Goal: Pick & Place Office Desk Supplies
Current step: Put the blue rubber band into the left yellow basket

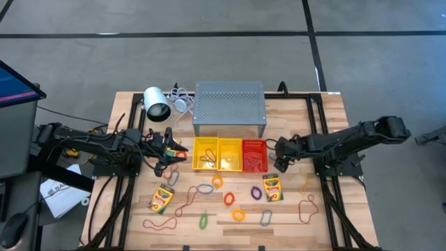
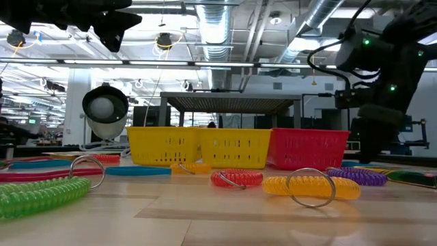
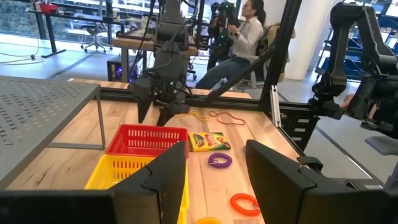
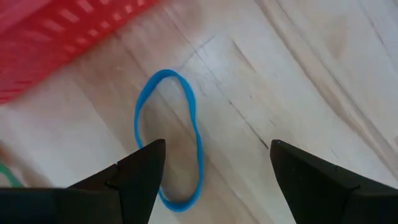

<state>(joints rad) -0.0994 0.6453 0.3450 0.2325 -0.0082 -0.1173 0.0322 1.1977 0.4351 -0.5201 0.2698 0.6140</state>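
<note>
Blue rubber band [image 4: 169, 140] beneath right claw [image 4: 214, 168]

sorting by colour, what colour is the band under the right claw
Blue band, clearest in the right wrist view, beside the red basket.

Both arms are matte black and jointed, with thin cables, small green lights, and broad flat fingers [image 4: 143, 171].

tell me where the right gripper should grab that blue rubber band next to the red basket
Pinch one long strand of the blue rubber band, coming straight down. It lies flat on the wood as a thin elongated loop beside the red basket, and the open right gripper already straddles it.
</note>
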